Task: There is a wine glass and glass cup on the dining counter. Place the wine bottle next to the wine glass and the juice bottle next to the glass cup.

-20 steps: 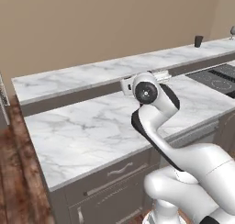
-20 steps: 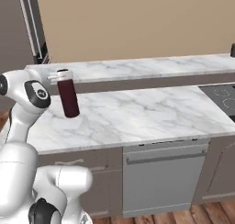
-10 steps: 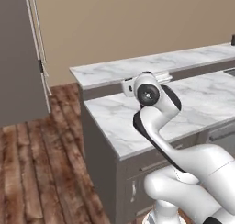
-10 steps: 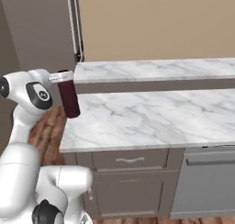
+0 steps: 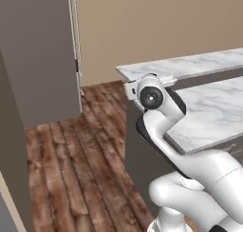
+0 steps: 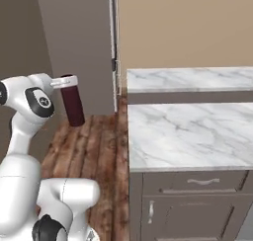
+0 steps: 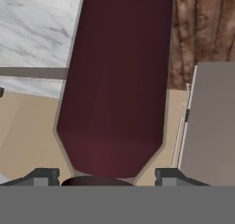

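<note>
Tool (image 7: pixel 103 177) clamping maroon juice bottle (image 6: pixel 73 100), upright above wooden floor (image 6: pixel 94 141)

Maroon bottle (image 6: pixel 72 101) (perhaps juice); grey-veined white counter (image 6: pixel 197 78).

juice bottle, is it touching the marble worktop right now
Apart. In the right base view the juice bottle hangs upright from the gripper over the wood floor, left of the marble worktop.
</note>
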